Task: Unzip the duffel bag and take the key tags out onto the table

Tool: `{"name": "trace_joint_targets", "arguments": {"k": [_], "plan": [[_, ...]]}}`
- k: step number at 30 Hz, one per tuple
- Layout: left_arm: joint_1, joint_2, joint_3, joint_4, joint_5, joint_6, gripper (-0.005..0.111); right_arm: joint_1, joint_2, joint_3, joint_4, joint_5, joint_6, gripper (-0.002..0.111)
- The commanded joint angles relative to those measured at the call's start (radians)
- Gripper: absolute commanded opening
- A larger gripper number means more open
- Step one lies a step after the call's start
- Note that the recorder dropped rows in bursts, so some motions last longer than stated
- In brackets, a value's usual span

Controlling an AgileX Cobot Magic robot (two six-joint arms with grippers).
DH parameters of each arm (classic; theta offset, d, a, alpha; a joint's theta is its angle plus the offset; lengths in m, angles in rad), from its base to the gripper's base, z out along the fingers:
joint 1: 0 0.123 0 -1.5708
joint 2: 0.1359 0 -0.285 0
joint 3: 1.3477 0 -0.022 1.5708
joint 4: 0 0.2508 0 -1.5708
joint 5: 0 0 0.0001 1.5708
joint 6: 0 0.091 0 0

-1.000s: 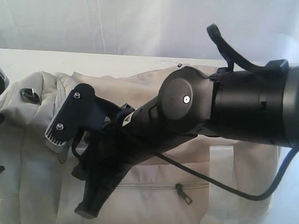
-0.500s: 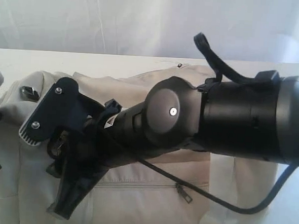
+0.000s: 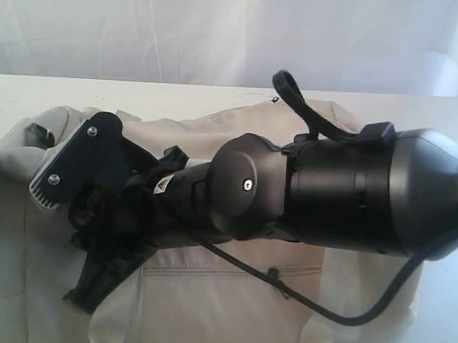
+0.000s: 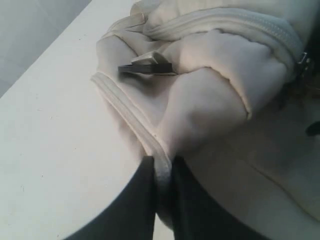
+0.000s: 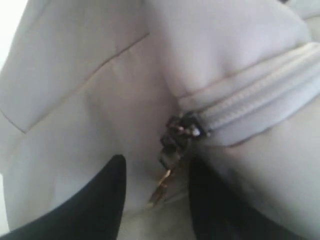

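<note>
Step in hand: unzipping, at the grab-the-pull stage. The duffel bag (image 3: pixel 229 296) lies on the white tabletop (image 3: pixel 140 96). Its main zipper (image 5: pixel 260 95) looks closed as far as the right wrist view shows. Key tags not visible anywhere; presumably inside the bag.

The right end effector (image 5: pixel 157 167): its arm reaches across the bag to the bag's left end in the ext view. Jaws apart, holding nothing. Zipper pull (image 5: pixel 172 152) dangles btwn the two fingers w/ a gap each side. No contact that I can see, though the pic is blurry.

The left end effector (image 4: pixel 162 162): jaws nearly together, pinching the piped seam (image 4: pixel 125 110) at the bag's end, well above the tabletop. Prob. an anchor grip to keep the fabric taut.

Next move, my read: close the right fingers squarely on the pull. It's small, hangs loose & could swing out of the gap. Then drag along the closed teeth, away from the left-hand anchor, at a low angle so the slider doesn't jam on bunched fabric. Risk: the soft bag gets dragged along if the left pinch slips. Tags come only once the opening is wide enough.
</note>
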Motion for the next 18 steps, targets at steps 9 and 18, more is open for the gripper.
{"name": "trace_joint_targets", "arguments": {"k": [9, 18], "plan": [[0.001, -0.024, -0.004, 0.056, 0.028, -0.003, 0.000, 0.000, -0.004, 0.004, 0.001, 0.026, 0.018, 0.005], [0.001, -0.024, -0.004, 0.056, 0.028, -0.003, 0.000, 0.000, -0.068, 0.004, -0.001, 0.105, 0.023, 0.000]]}}
